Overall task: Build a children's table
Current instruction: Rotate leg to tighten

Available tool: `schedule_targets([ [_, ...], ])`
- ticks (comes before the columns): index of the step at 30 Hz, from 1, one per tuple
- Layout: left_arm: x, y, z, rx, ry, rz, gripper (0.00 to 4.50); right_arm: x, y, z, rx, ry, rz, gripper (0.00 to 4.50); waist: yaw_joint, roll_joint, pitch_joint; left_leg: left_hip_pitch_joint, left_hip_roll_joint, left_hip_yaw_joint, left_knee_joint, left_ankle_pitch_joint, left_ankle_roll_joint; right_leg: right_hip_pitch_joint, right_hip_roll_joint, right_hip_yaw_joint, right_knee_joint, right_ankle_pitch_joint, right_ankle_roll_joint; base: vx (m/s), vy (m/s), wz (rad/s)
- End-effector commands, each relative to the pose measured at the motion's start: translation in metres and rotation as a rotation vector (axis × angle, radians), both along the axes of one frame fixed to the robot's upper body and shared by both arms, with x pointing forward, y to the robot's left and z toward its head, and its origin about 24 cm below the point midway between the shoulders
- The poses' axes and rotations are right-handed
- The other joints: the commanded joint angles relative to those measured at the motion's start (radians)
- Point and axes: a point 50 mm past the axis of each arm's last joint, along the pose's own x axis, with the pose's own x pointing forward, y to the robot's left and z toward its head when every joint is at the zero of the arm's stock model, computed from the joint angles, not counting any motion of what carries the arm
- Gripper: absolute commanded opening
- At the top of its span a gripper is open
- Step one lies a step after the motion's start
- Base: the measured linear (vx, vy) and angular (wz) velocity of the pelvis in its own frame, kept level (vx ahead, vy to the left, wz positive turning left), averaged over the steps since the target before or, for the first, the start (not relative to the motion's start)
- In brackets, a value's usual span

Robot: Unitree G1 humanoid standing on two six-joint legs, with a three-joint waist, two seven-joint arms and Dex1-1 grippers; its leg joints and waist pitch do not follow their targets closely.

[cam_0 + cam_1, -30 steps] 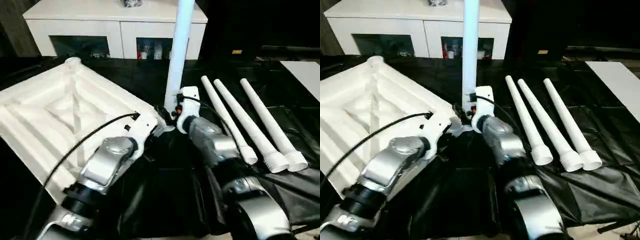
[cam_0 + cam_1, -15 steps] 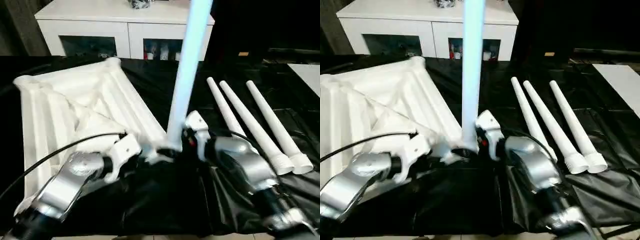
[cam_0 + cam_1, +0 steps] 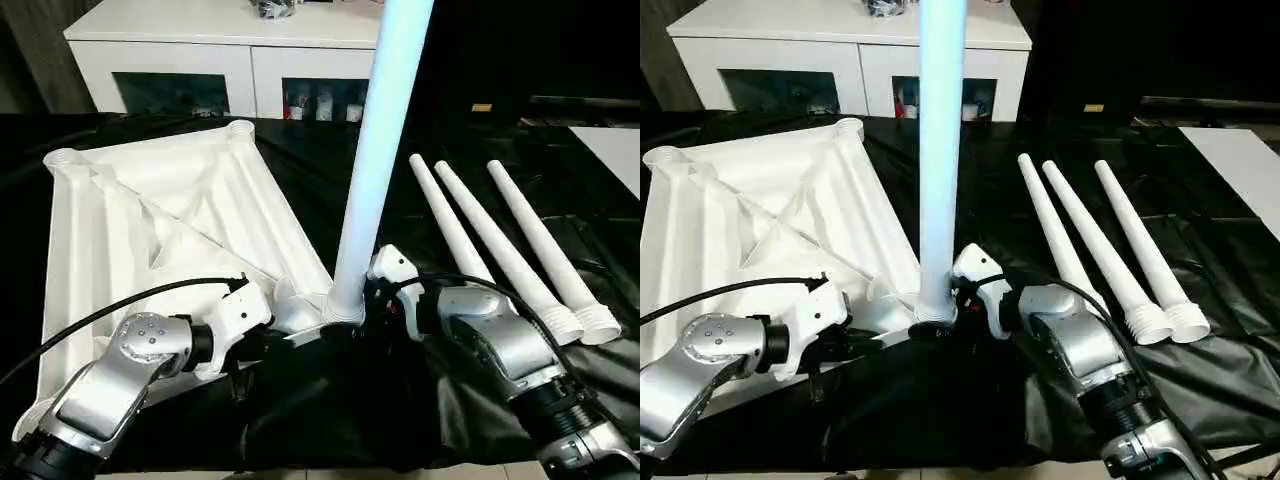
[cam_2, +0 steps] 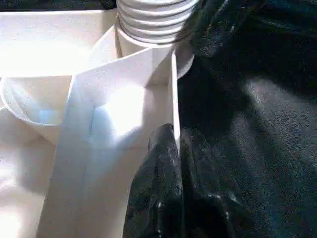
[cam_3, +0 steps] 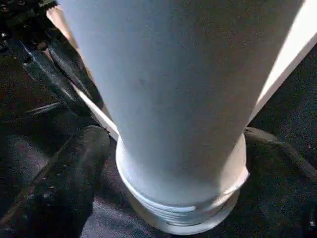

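White plastic tabletop (image 3: 150,230) lies underside-up on the bench (image 3: 400,180) — one leg (image 3: 375,160) upright in near corner socket. Left hand (image 4: 166,163) clenched on tabletop rim; right hand (image 5: 163,148) spread around the leg's base.

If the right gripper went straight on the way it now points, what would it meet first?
Most likely the upright white tapered tube leg: the right gripper faces its threaded base with open jaws on either side, seemingly not clamped. The base stands in a corner socket of the white ribbed plastic tabletop.

upright leg (image 3: 940,160) in tabletop (image 3: 750,215) corner, three legs (image 3: 1105,250) beside
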Motion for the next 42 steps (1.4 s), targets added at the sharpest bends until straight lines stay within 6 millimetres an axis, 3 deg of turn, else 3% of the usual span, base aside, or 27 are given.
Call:
schedule_targets([
  [1,-0.003,-0.011,0.014,-0.065,-0.048,-0.074,0.00,0.005,0.000,0.006,0.008,-0.030,-0.012,3.98,-0.001,0.008,-0.060,0.013,0.026,0.002,-0.056,-0.102,0.027,0.053,-0.049,0.042,-0.047,0.089,-0.241,0.000,0.000,0.00],
  [8,-0.004,-0.012,0.013,-0.076,-0.035,-0.077,0.00,0.006,0.001,0.005,0.026,-0.027,-0.031,3.55,-0.001,0.011,-0.060,0.014,0.028,0.002,-0.056,-0.124,0.020,0.052,-0.049,0.041,-0.046,0.064,-0.239,0.000,0.000,0.00],
  [14,-0.005,-0.010,0.012,-0.072,-0.026,-0.079,0.00,0.006,0.002,0.002,0.035,-0.017,-0.032,2.89,-0.001,0.013,-0.057,0.014,0.029,0.001,-0.056,-0.160,0.010,0.049,-0.050,0.043,-0.048,0.018,-0.234,0.000,0.000,0.00],
  [23,-0.003,-0.011,0.001,-0.058,0.015,-0.015,0.00,0.010,0.002,-0.017,0.059,0.062,-0.212,2.80,-0.012,0.014,-0.052,0.014,0.028,-0.002,-0.064,-0.243,-0.024,0.045,-0.052,0.047,-0.055,-0.099,-0.215,0.000,0.000,0.00],
  [25,0.007,-0.016,-0.008,-0.034,-0.004,0.083,0.00,0.017,0.004,-0.027,0.056,0.089,-0.388,2.80,-0.019,0.014,-0.046,0.020,0.029,-0.001,-0.067,-0.288,-0.038,0.037,-0.052,0.049,-0.066,-0.174,-0.206,0.000,0.000,0.00],
  [27,0.015,-0.023,-0.012,-0.030,-0.009,0.152,0.00,0.022,0.005,-0.033,0.047,0.115,-0.523,2.80,-0.024,0.015,-0.045,0.017,0.026,-0.005,-0.070,-0.313,-0.054,0.040,-0.056,0.048,-0.069,-0.247,-0.187,0.000,0.000,0.00],
  [29,0.021,-0.030,-0.014,-0.025,-0.015,0.205,0.00,0.025,0.008,-0.038,0.025,0.119,-0.611,2.80,-0.026,0.013,-0.039,0.025,0.025,-0.006,-0.072,-0.367,-0.061,0.033,-0.058,0.049,-0.083,-0.360,-0.154,0.000,0.000,0.00],
  [30,0.033,-0.039,-0.016,-0.017,-0.022,0.320,0.00,0.026,0.016,-0.044,0.011,0.150,-0.715,2.80,-0.026,0.015,-0.037,0.031,0.026,-0.009,-0.074,-0.400,-0.063,0.029,-0.060,0.050,-0.090,-0.419,-0.135,0.000,0.000,0.00],
  [31,0.033,-0.039,-0.016,-0.017,-0.022,0.320,0.00,0.026,0.016,-0.044,0.011,0.150,-0.715,2.80,-0.028,0.013,-0.035,0.041,0.024,-0.010,-0.072,-0.436,-0.070,0.022,-0.059,0.047,-0.100,-0.474,-0.120,0.000,0.000,0.00],
  [32,0.038,-0.044,-0.017,-0.008,-0.018,0.365,0.00,0.027,0.021,-0.047,0.006,0.165,-0.757,2.80,-0.026,0.013,-0.036,0.042,0.022,-0.012,-0.071,-0.443,-0.069,0.021,-0.059,0.047,-0.101,-0.491,-0.111,0.000,0.000,0.00],
  [39,0.055,-0.076,-0.024,0.051,-0.029,0.447,0.00,0.031,0.045,-0.058,-0.084,0.181,-0.915,2.79,-0.030,0.014,-0.042,0.038,0.019,-0.018,-0.075,-0.468,-0.066,0.015,-0.056,0.045,-0.106,-0.464,-0.079,0.000,0.000,0.00],
  [42,0.053,-0.074,-0.025,0.082,-0.033,0.423,0.00,0.042,0.056,-0.042,0.054,0.171,-0.917,2.79,-0.031,0.013,-0.044,0.029,0.020,-0.021,-0.080,-0.474,-0.060,0.020,-0.057,0.045,-0.102,-0.435,-0.078,0.000,0.000,0.00],
])
